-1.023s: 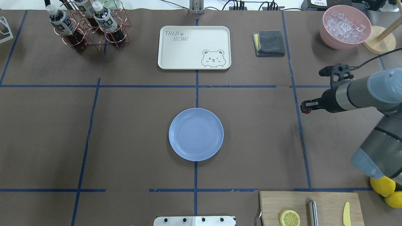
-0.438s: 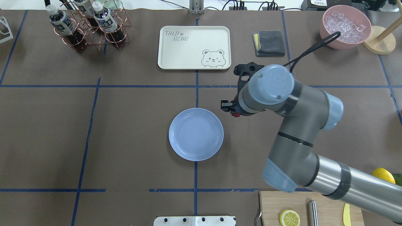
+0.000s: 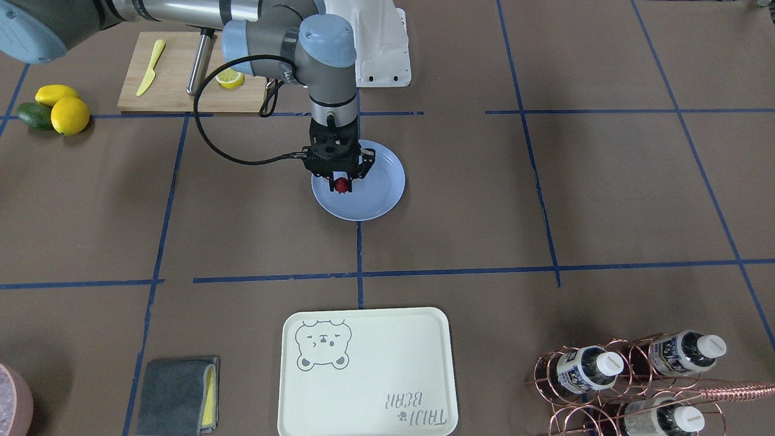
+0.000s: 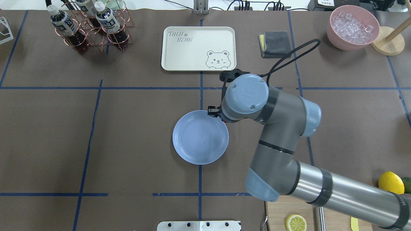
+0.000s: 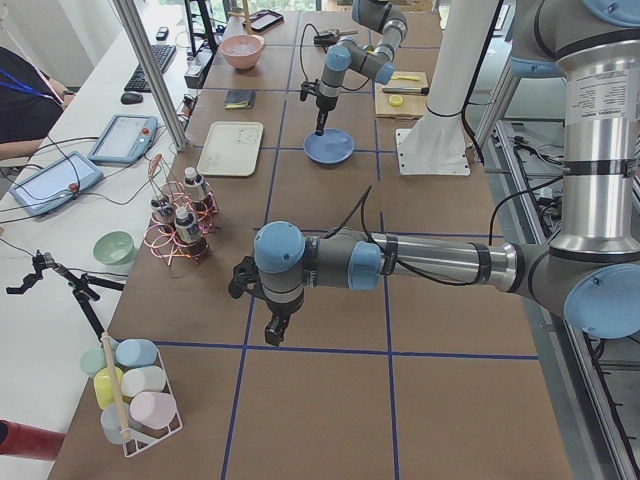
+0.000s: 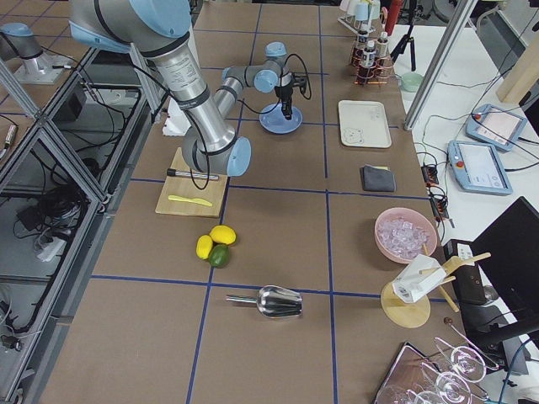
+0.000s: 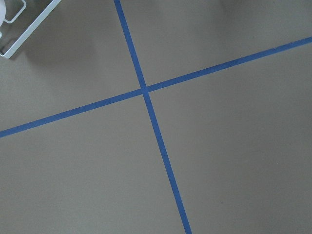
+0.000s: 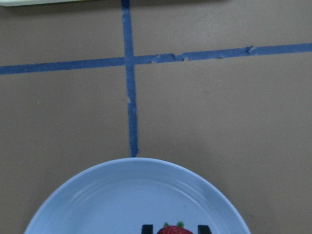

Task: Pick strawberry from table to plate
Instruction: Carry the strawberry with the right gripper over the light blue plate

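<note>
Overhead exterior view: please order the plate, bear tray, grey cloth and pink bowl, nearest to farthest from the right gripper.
1. Plate, under the right gripper.
2. Bear tray, just beyond.
3. Grey cloth, beyond, rightward.
4. Pink bowl, far right corner.

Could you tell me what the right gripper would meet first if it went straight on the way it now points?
Probably the round light blue plastic plate: the right gripper points down over it, and the small dark-red strawberry it holds would touch first.
</note>
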`<state>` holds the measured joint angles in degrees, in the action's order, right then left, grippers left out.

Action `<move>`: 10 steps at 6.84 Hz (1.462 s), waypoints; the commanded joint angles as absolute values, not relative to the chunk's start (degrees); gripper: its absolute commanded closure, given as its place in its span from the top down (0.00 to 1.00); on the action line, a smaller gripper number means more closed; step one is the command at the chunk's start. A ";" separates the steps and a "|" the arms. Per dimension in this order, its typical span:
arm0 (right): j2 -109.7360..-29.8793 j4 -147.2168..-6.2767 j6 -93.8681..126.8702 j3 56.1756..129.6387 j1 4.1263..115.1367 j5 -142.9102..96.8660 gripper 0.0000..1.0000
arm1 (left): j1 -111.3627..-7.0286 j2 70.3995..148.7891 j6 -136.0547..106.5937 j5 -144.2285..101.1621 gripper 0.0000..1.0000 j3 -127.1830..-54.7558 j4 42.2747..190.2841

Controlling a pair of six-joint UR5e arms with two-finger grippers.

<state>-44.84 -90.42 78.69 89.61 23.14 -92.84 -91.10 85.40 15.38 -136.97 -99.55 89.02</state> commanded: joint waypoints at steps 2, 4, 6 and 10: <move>-42.62 -90.44 80.07 85.60 19.87 -90.88 0.00 | -91.05 85.52 15.38 -137.02 1.00 -99.49 88.95; -42.98 -90.62 79.98 85.70 19.25 -90.62 0.00 | -91.05 85.52 15.38 -137.02 1.00 -99.49 89.03; -43.07 -90.62 79.89 85.61 19.16 -90.62 0.11 | -91.05 85.52 15.38 -137.02 1.00 -99.49 89.03; -44.37 -90.96 76.92 91.81 23.00 -91.48 1.00 | -91.05 85.52 15.38 -136.93 1.00 -99.23 89.03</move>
<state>-43.37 -90.73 78.56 88.55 20.78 -90.26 -91.05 85.52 15.38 -137.00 -99.38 89.03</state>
